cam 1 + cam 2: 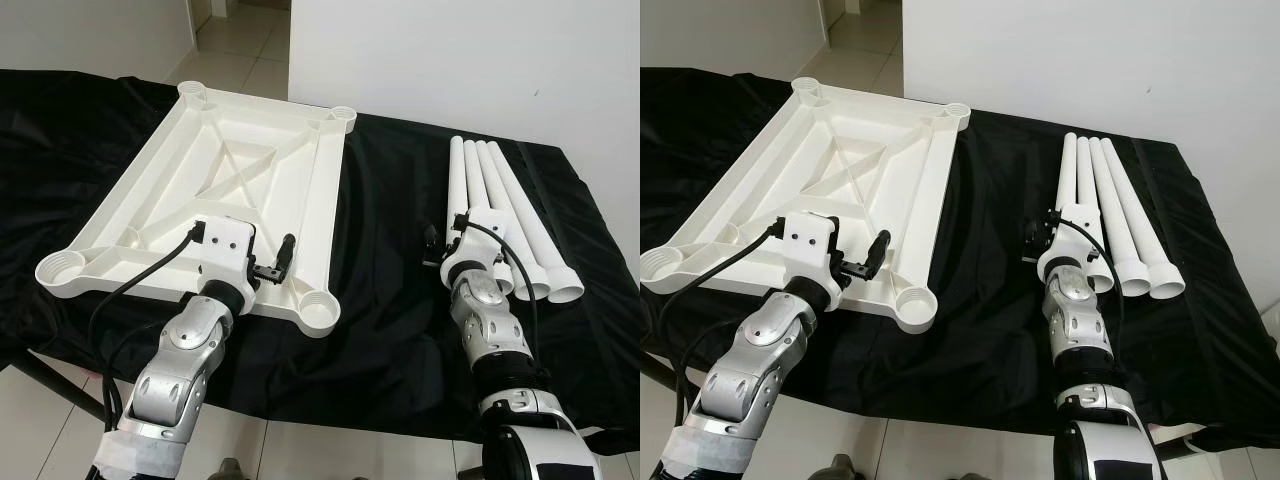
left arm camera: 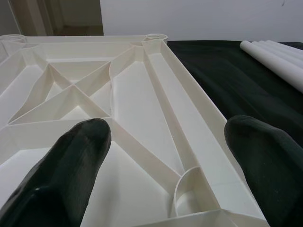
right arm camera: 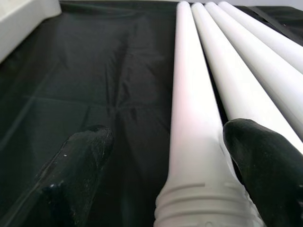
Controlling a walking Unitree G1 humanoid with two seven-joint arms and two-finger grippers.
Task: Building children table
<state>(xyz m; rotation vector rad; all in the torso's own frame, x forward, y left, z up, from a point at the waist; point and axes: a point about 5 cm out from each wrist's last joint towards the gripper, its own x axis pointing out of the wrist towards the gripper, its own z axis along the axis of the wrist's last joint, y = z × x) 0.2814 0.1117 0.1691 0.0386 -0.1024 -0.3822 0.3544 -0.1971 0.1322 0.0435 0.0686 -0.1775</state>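
A white plastic tabletop point(image 1: 230, 170) lies upside down on the black cloth, ribs and four corner sockets facing up. My left gripper point(image 1: 275, 262) hovers open just above its near right part, close to the corner socket point(image 1: 318, 310); in the left wrist view the ribs point(image 2: 142, 94) run between the two fingers. Several white table legs point(image 1: 490, 180) lie side by side on the right. My right gripper point(image 3: 168, 142) is open and straddles the near end of the leftmost leg point(image 3: 194, 118), without closing on it.
A black cloth point(image 1: 390, 250) covers the whole work surface and hangs over its near edge. A white wall point(image 1: 450, 60) stands behind, with a tiled doorway point(image 1: 240, 40) at the back left. A bare cloth strip separates tabletop and legs.
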